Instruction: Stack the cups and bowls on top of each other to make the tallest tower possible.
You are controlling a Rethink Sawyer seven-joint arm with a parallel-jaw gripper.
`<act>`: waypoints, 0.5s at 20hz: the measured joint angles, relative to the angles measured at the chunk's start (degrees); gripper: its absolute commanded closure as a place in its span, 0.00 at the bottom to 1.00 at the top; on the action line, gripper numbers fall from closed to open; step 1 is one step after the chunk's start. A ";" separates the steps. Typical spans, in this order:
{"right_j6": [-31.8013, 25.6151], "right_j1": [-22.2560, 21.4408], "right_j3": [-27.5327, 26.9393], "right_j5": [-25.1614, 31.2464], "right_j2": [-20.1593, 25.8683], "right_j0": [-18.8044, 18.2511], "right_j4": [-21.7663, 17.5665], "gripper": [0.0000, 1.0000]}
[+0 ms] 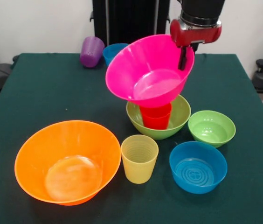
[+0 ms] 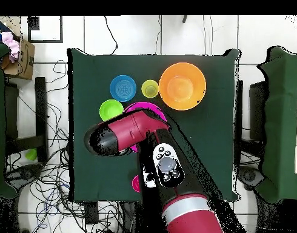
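Note:
My gripper (image 1: 186, 56) is shut on the right rim of the hot pink bowl (image 1: 145, 70) and holds it tilted, its base on or just above the bright red cup (image 1: 155, 116). The red cup stands upright inside the medium lime green bowl (image 1: 180, 114). In the overhead view the arm covers most of the pink bowl (image 2: 152, 109). The ribbed yellow cup (image 1: 139, 157) stands in front of the stack. The purple cup (image 1: 92, 51) lies on its side at the far left. The pinkish-red cup is not clearly in view.
The large orange bowl (image 1: 68, 161) sits near left, a small blue bowl (image 1: 198, 166) near right, and the small lime green bowl (image 1: 211, 127) right of the stack. A second blue bowl (image 1: 113, 52) stands beside the purple cup. A small pink piece (image 2: 136, 183) shows beside the arm.

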 measured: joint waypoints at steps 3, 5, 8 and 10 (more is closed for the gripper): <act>0.00 0.94 -0.51 -0.32 -0.94 0.38 0.00 1.00; 0.00 1.35 -0.75 -0.38 -1.82 0.60 0.01 1.00; 0.00 1.44 -0.86 -0.40 -3.04 0.79 0.00 1.00; 0.00 1.49 -0.99 -0.46 -4.07 1.04 0.00 1.00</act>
